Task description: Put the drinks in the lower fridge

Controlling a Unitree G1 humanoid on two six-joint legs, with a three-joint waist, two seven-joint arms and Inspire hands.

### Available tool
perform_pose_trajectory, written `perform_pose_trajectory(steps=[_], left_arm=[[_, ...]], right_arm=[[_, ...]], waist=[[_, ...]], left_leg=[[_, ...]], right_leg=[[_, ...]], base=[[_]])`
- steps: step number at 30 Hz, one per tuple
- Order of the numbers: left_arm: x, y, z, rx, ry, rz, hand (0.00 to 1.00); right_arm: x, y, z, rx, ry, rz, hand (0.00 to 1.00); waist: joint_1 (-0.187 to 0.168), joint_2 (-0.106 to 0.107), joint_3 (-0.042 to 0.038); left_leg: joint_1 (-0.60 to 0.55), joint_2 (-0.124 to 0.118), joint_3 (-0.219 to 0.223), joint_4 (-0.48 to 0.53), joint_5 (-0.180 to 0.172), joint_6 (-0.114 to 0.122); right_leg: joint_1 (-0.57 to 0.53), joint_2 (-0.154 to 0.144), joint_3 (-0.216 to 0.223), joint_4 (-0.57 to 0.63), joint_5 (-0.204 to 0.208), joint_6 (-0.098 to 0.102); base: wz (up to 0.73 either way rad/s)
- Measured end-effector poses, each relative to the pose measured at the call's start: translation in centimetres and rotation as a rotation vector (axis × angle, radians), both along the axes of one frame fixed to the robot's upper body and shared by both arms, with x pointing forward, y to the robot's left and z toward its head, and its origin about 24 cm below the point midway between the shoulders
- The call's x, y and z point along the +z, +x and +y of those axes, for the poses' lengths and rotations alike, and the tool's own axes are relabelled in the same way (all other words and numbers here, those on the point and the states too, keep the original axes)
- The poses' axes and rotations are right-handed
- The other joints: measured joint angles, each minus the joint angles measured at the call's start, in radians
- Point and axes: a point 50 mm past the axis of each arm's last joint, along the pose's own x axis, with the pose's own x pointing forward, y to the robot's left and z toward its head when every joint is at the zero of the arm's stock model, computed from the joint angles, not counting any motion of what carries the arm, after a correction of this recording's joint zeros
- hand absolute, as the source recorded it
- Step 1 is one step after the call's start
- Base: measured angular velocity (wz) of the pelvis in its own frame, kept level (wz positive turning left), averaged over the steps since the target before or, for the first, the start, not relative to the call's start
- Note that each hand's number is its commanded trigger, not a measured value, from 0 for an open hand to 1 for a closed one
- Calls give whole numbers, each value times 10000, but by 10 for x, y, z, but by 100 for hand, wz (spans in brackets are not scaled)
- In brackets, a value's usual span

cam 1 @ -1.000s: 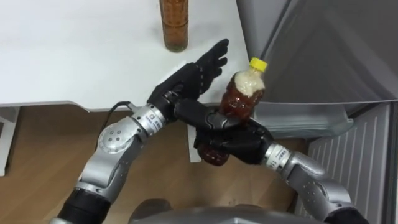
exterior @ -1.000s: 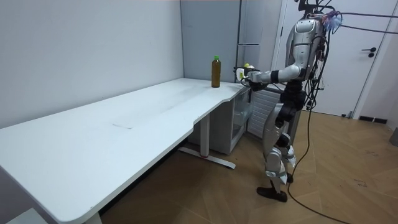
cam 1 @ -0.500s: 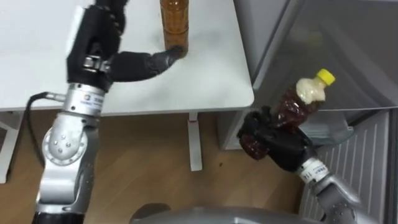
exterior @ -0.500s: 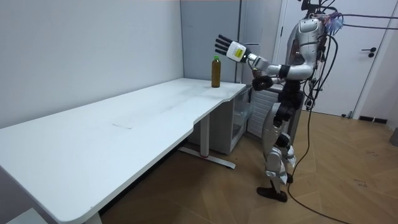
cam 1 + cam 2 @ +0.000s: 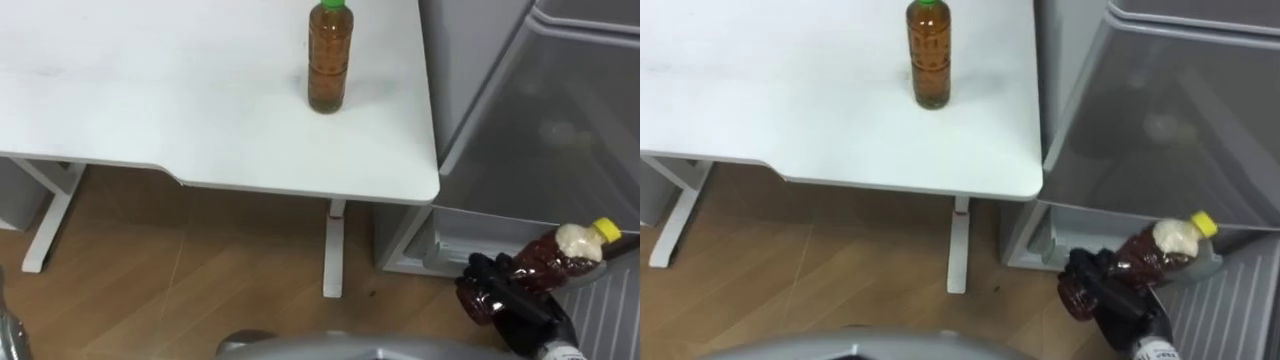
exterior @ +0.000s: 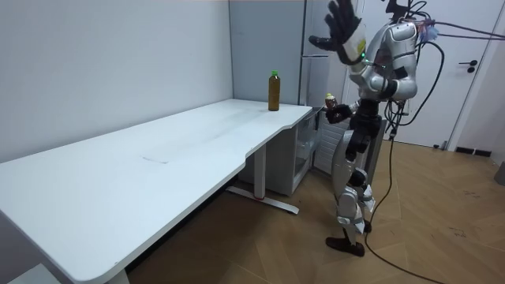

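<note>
Right hand (image 5: 497, 296): at the lower right of the eye views, fingers curled tight round the lower body of the yellow-capped bottle (image 5: 545, 265). The bottle is clear of every surface and carried by that hand alone.

Yellow-capped bottle: clear plastic holding a dark red-brown drink, with a pale, whitish band at the shoulder just below the cap. It is tilted, with the cap up and toward the right and the base down toward the left inside the grip. It shows in front of the lower part of the grey fridge (image 5: 540, 110), off the table's right edge and above the wooden floor (image 5: 200, 270).

Green-capped bottle (image 5: 328, 62): upright on the white table (image 5: 150, 90), near its right edge and well back from the near edge. It is a tall, slim bottle of amber-brown drink with nothing touching it. In the room view it stands at the table's far corner, the one next to the fridge.

Left hand (image 6: 341, 30): in the room view it is held up at about head height, fingers straight and spread, and it holds nothing.

Stance: the robot stands upright on the wooden floor at the fridge end of the table, with the right hand and its bottle at about waist height.
</note>
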Motion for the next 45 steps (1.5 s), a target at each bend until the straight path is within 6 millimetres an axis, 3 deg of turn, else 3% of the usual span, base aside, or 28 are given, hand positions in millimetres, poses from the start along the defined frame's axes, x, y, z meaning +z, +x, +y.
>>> perform_pose_trajectory(steps=[2,6,7,10,14,16,19,22,26,30,32,35,41,43,45], left_arm=[[-11,-15,15,883,-856,40,0],[-63,-49,48,2915,-3850,665,0],[-81,-58,51,3466,-4830,997,0],[-111,-69,52,4182,-6447,1480,0],[-162,-88,39,4874,-9097,2450,0],[-192,-103,26,5372,-10488,3299,0],[-222,-125,6,5772,-11696,4825,0],[-242,-139,-15,5675,-12490,6339,0],[-257,-154,-29,5474,-13231,7651,0],[-276,-176,-47,5667,-15014,8620,0],[-283,-175,-53,5333,-15640,8853,0],[-293,-157,-61,3798,-16125,9522,0],[-306,-83,-77,-270,-15393,11378,0],[-305,-47,-84,-1802,-14682,11917,0],[-303,-24,-90,-2613,-14501,11701,0]], right_arm=[[0,-6,-4,-396,-155,306,100],[-3,-10,-10,-1449,-324,1063,100],[-4,-10,-10,-1633,-320,1282,100],[-7,-12,-10,-1941,-287,1731,100],[-9,-7,-9,-2991,-72,1878,100],[-11,-8,-8,-3693,-14,2138,100],[-14,-7,-9,-4271,-150,2594,100],[-20,-5,-7,-5002,102,3084,100],[-23,-3,-5,-5566,596,3277,100],[-23,26,-5,-5951,1186,3146,100],[-21,44,-5,-6178,1510,2864,100],[-14,80,-1,-6225,2013,2238,100],[3,150,9,-6268,2825,1379,100],[11,173,15,-5967,2859,1197,100],[16,184,17,-5870,2938,1080,100]], waist=[[101,148,-22],[302,343,-59],[298,345,-56],[282,316,-43],[213,211,-18],[144,188,-10],[17,185,-7],[-74,207,-12],[-150,239,3],[-477,272,41],[-558,295,60],[-614,313,209],[-683,163,319],[-694,-39,438],[-695,-247,530]], left_leg=[[41,-10,10,-33,0,2],[264,-108,8,-363,174,31],[333,-198,-28,-443,248,41],[425,-215,-82,-506,273,46],[392,-213,-127,-574,271,47],[517,-229,-141,-649,270,48],[578,-245,-170,-711,265,51],[605,-224,-170,-715,264,48],[457,-224,-217,-663,232,41],[-159,-252,-156,-268,182,89],[-671,-249,-164,-12,181,97],[-1661,-211,-177,540,168,118],[-3902,-210,-164,1738,246,162],[-4686,-232,-141,2176,269,185],[-5246,-263,-143,2449,302,204]], right_leg=[[28,-36,-15,-58,-32,41],[62,-140,-8,-65,-87,47],[83,-172,-18,-72,-114,59],[181,-190,-42,-72,-159,77],[215,-200,-66,-98,-184,82],[362,-208,-112,-152,-189,90],[431,-203,-122,-226,-186,94],[418,-198,-129,-188,-187,95],[202,-240,-272,148,-266,107],[-491,-353,-47,667,-477,93],[-999,-384,-15,933,-505,84],[-1864,-338,33,1272,-479,24],[-4312,-551,169,2883,-632,-170],[-5194,-659,309,3560,-731,-234],[-5783,-682,470,3906,-813,-250]], base=[[-6],[-5],[3],[6],[2],[0],[0],[0],[5],[-1],[0],[2],[1],[0],[4]])
